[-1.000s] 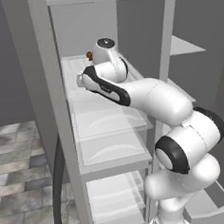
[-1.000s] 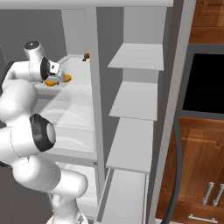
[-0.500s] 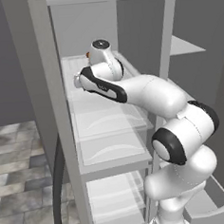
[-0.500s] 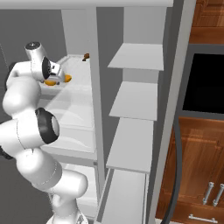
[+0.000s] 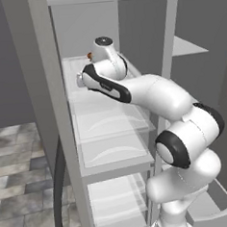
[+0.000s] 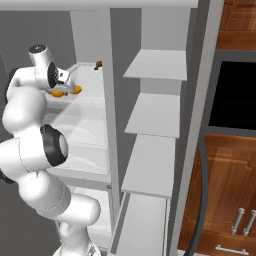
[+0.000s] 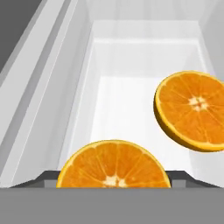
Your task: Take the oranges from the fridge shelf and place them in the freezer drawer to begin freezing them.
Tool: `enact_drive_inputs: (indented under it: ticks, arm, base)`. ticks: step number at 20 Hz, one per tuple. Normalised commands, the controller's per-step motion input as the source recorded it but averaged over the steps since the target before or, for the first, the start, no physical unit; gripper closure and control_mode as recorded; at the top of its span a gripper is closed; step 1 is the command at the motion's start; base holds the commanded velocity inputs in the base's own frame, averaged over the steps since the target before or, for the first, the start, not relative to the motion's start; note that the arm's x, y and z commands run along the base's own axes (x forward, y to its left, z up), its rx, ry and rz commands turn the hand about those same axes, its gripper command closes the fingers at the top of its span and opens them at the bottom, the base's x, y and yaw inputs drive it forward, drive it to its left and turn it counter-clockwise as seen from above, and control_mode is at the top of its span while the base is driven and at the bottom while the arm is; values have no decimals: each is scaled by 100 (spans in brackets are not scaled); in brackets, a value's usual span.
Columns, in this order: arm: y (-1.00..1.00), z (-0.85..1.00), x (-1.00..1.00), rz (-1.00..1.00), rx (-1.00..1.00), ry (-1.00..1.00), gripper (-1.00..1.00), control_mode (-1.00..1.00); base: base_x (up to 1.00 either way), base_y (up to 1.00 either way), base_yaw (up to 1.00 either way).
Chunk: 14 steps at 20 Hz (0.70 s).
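Two oranges occupy the hand view, each a cut half with its segmented face toward the camera: the nearer orange half sits at lower centre, its bottom hidden behind the grey gripper body, and the farther orange half lies at the right, tilted, apart from the first. Beneath both runs the fridge shelf, white with a raised pale rim, receding toward the top of the frame. At the lower left and lower right corners of the nearer half, my fingertips appear as small dark wedges flanking the fruit on either side; whether they press on it I cannot tell. In the left base view, my arm rises from the lower right and reaches to the upper centre, where my wrist covers the shelf at upper left; a tiny dark brown object sits just left of the wrist, at the back. In the right base view, my gripper stands at the upper left over the two orange pieces, with the brown object farther right on the same shelf.
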Motion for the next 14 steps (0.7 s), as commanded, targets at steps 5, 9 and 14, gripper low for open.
enact_drive_inputs:
  ticks: [5, 9, 14]
  arm:
    - [-73, 0, -93, -3, 4, -1, 100, -100]
    - [-62, 0, -100, -6, 3, -2, 100, -100]
    - [-39, -12, -100, -3, 0, -1, 100, -100]
  base:
    - [0, 0, 0]
    - [0, 0, 0]
    - [0, 0, 0]
